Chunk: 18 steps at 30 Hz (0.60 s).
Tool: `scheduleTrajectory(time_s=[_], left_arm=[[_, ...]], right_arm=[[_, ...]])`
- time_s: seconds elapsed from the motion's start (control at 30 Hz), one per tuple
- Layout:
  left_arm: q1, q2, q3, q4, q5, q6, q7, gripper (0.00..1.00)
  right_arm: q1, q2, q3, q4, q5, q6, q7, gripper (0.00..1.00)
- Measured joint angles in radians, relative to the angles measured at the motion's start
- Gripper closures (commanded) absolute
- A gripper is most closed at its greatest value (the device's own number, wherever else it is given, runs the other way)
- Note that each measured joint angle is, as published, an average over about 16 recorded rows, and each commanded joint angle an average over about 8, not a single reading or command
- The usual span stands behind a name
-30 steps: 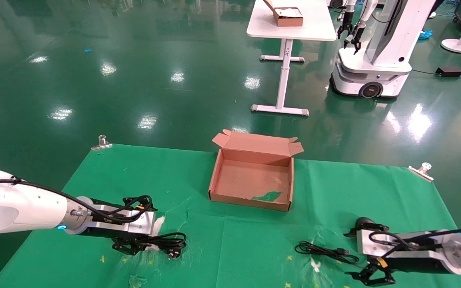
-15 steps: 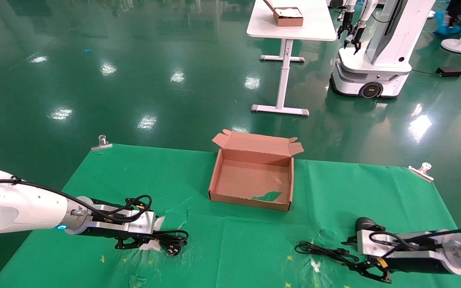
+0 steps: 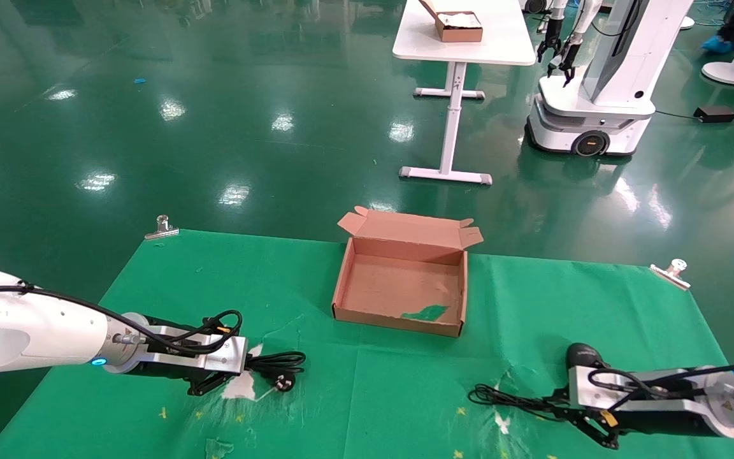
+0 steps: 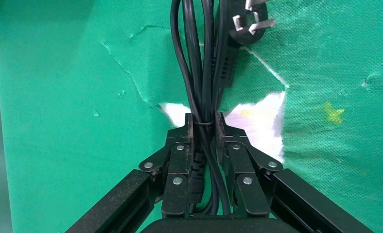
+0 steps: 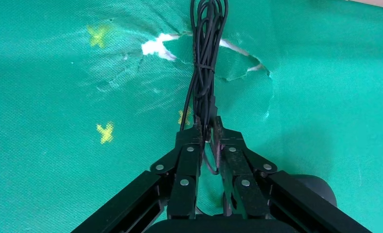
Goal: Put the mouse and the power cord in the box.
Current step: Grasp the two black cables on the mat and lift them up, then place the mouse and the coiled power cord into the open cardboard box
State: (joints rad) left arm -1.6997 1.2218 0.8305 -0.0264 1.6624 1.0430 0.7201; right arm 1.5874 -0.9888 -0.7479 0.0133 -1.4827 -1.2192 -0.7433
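Power cord (image 4: pixel 204 77) sits clamped in the left gripper's (image 4: pixel 204 127) jaws, mouse (image 3: pixel 582 354) cable pinched by the right gripper (image 5: pixel 205 130), both low on the tabletop (image 3: pixel 367 395), so lift clear before swinging to the box (image 3: pixel 401 287).

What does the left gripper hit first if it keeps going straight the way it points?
Probably the green-covered tabletop, almost at once: the left gripper, shut on the power cord, points steeply down, low over the cloth. Depth is uncertain.
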Motion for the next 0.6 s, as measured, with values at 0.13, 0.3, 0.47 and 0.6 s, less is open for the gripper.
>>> scheduleTrajectory(time_s=[0.13,0.3,0.47,0.6], left_arm=[[0.0,0.0,0.0,0.0,0.0,0.0,0.0,1.0],[0.0,0.0,0.0,0.0,0.0,0.0,0.0,1.0],[0.001,0.0,0.0,0.0,0.0,0.0,0.0,1.0],[0.001,0.0,0.0,0.0,0.0,0.0,0.0,1.0]], right_arm=[[0.0,0.0,0.0,0.0,0.0,0.0,0.0,1.0],[0.0,0.0,0.0,0.0,0.0,0.0,0.0,1.0],[0.0,0.0,0.0,0.0,0.0,0.0,0.0,1.0],[0.0,0.0,0.0,0.0,0.0,0.0,0.0,1.0]])
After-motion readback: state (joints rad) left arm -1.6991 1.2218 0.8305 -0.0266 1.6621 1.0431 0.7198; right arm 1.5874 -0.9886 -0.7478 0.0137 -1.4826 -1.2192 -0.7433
